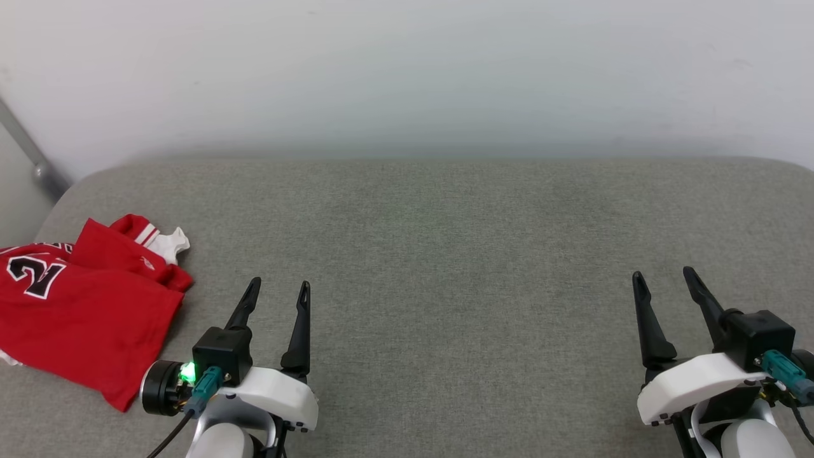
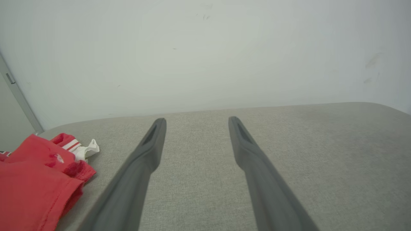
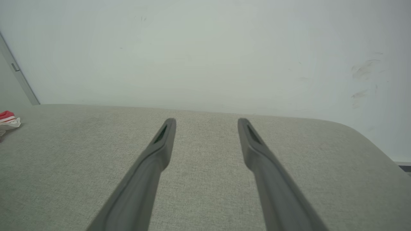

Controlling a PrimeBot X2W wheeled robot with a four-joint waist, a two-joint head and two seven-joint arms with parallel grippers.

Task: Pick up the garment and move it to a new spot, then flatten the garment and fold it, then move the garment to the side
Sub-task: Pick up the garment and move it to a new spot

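The garment (image 1: 82, 312), a red jersey with a black-and-white number and a white sleeve with striped trim, lies loosely folded at the far left of the grey cushioned surface (image 1: 445, 254). Part of it runs past the picture's left edge. My left gripper (image 1: 280, 286) stands open just right of the garment, apart from it, with nothing between its fingers. The left wrist view has the garment (image 2: 35, 179) at its lower left, beside my left gripper (image 2: 196, 121). My right gripper (image 1: 664, 275) stands open at the lower right, empty, far from the garment (image 3: 8, 119), and my right gripper (image 3: 206, 121) points at the wall.
A pale wall (image 1: 407, 76) rises directly behind the surface. A grey metal bar (image 1: 28, 156) slants down at the far left by the rounded corner. The surface's right corner (image 3: 369, 138) curves away near the wall.
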